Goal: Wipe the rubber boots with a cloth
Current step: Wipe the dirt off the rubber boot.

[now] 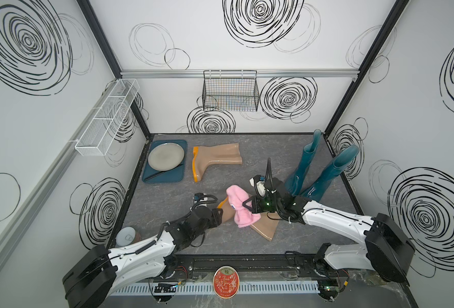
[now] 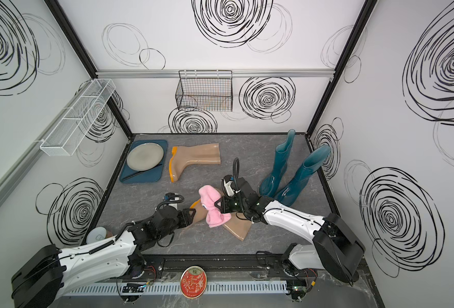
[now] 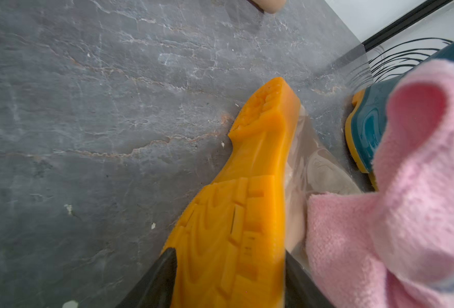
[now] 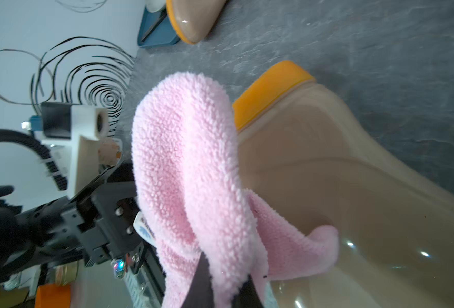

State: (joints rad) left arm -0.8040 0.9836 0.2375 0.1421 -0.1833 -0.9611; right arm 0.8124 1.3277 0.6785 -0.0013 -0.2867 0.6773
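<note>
A beige rubber boot (image 1: 264, 226) lies on its side mid-table, orange sole (image 3: 247, 186) toward the left arm. My left gripper (image 3: 228, 252) is shut on its foot, one finger on each side of the sole. The pink cloth (image 1: 240, 210) is draped over that boot's ankle. My right gripper (image 4: 226, 266) is shut on a fold of the cloth (image 4: 188, 160). A second beige boot (image 1: 215, 157) lies at the back. Two teal boots (image 1: 304, 165) (image 1: 329, 173) stand upright at the back right.
A blue tray (image 1: 151, 176) with a grey plate (image 1: 166, 156) and a black utensil sits at the back left. A black wire basket (image 1: 230, 90) and a white mesh shelf (image 1: 106, 120) hang on the walls. A pale lidded cup (image 1: 126, 236) stands front left, and a red tin (image 1: 226, 281) at the front rail.
</note>
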